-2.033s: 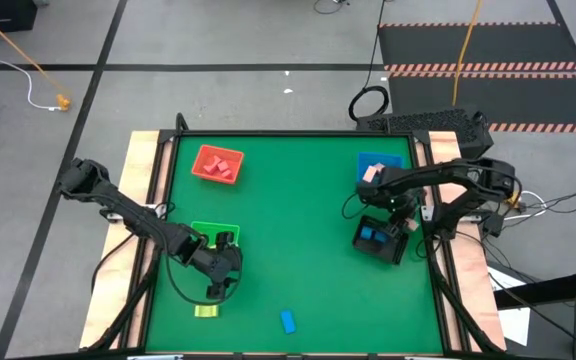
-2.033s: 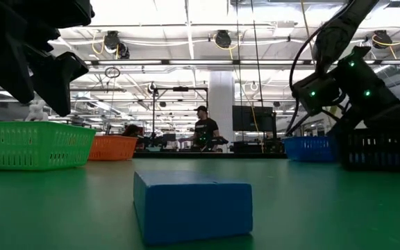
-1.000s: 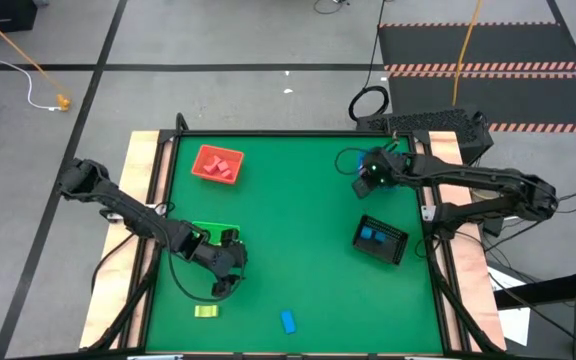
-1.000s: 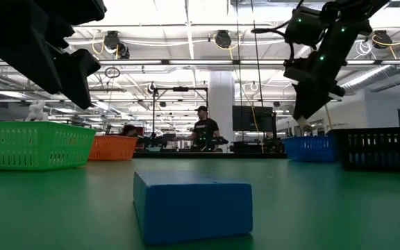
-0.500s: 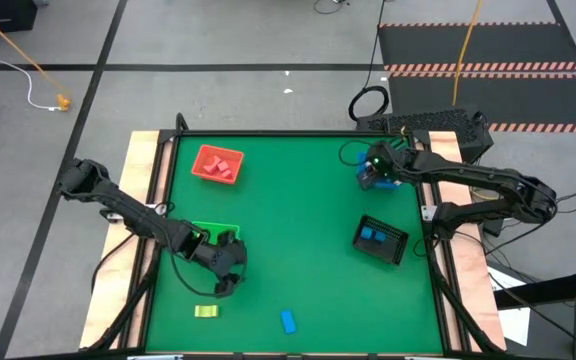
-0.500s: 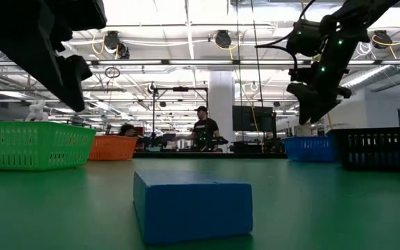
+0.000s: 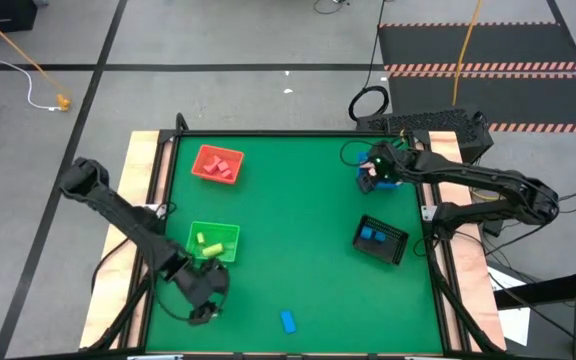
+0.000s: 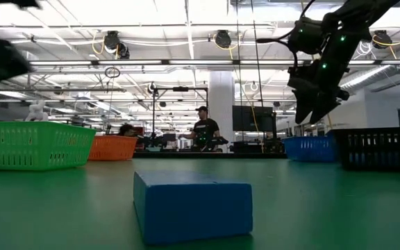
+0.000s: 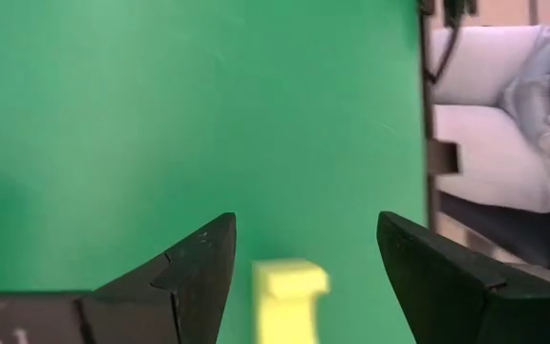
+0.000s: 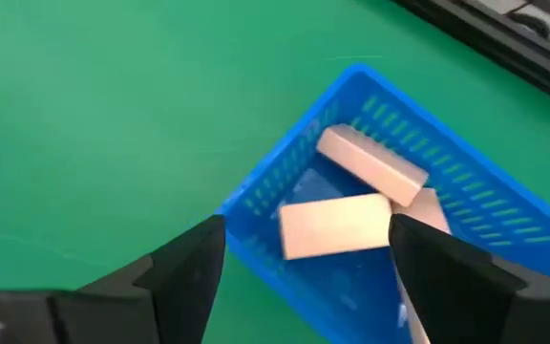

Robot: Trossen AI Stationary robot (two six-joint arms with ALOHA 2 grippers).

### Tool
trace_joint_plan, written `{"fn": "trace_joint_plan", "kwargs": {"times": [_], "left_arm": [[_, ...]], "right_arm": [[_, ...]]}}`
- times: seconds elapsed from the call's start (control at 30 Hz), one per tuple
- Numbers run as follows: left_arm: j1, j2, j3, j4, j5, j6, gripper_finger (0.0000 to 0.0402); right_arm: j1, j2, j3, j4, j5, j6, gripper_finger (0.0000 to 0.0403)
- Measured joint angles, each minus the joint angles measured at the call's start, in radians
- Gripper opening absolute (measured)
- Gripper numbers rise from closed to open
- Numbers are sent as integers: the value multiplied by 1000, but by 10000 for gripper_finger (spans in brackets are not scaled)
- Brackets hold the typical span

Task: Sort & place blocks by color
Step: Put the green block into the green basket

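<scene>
While the left gripper [image 9: 304, 250] hangs open over a yellow block [image 9: 287, 298] at the near left, likely to grasp it, the right gripper [image 10: 304, 253] hovers open and empty above the blue tray [image 10: 256, 215] with tan blocks [image 10: 337, 227]. A blue block [image 7: 287, 321] waits near.

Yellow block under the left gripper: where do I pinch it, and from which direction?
Come straight down. The yellow block lies flat on the bare green mat, apart from other pieces, and sits below the left gripper's open fingers. Judging by the left wrist view, closing across its two long side faces should work; its far end looks wider, so grip mid-length.
</scene>
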Motion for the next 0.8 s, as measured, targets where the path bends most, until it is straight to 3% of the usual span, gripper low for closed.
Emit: {"fn": "trace_joint_plan", "kwargs": {"times": [0.17,0.37,0.8], "left_arm": [[-102,0,0,-29,-25,-173,255],[-182,0,0,-145,-58,-267,255],[-231,30,0,-149,-179,-158,255]], "right_arm": [[0,-12,0,0,-47,0,282],[0,-12,0,0,-81,0,283],[0,-12,0,14,-81,0,283]]}}
